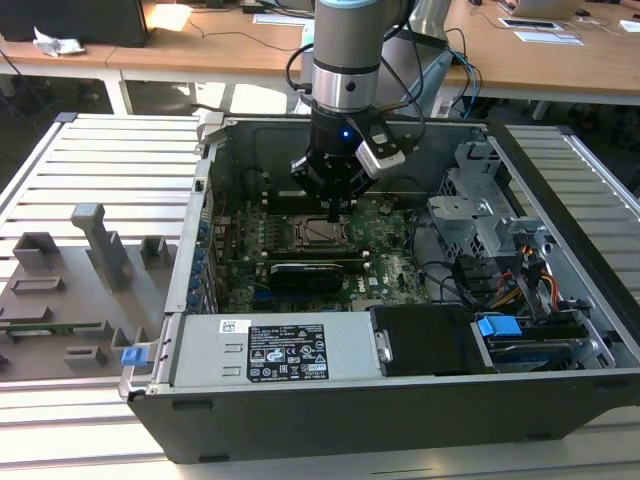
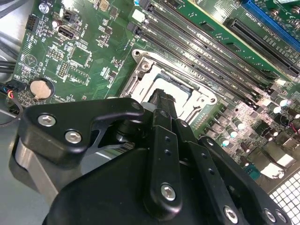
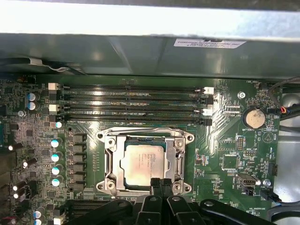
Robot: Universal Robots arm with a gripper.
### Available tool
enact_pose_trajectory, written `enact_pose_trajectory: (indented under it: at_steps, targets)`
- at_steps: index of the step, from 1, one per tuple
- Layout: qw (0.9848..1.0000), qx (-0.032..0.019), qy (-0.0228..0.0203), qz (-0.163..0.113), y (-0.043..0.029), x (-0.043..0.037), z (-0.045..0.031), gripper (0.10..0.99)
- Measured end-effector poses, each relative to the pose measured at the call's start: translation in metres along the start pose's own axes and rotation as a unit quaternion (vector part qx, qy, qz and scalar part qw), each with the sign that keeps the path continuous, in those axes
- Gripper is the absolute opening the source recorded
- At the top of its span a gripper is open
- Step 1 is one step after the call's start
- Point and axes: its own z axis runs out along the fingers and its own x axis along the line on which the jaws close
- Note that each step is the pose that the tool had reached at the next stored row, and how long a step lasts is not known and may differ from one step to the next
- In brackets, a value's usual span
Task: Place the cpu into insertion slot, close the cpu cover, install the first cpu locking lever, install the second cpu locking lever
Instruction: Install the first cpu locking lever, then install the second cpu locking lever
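First wrist view: the cpu (image 3: 143,165) sits in the insertion slot (image 3: 123,146) with the cpu cover (image 3: 180,154) folded down around it. The gripper (image 3: 161,183), fingers closed together and empty, hovers at the cover's near edge.

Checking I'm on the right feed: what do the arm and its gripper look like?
The arm is a silver-grey tube with a dark band, a small blue light below it and black cables looping alongside. The gripper is matt black; its linkage carries silver screw heads.
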Motion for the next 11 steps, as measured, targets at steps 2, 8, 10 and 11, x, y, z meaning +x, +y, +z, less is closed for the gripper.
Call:
enact_pose_trajectory:
  at_steps: [2,8,10,11]
  targets:
    - [1.0000,0.0000,0.0000,0.000,0.0000,0.0000,0.0000,0.106]
    - [1.0000,0.0001,0.0000,0.000,-0.0081,0.0002,0.0006,0.106]
    - [1.0000,0.0000,0.0000,0.000,-0.0140,0.0003,0.0011,0.106]
    - [1.0000,0.0001,0.0000,0.000,-0.0177,0.0004,0.0014,0.106]
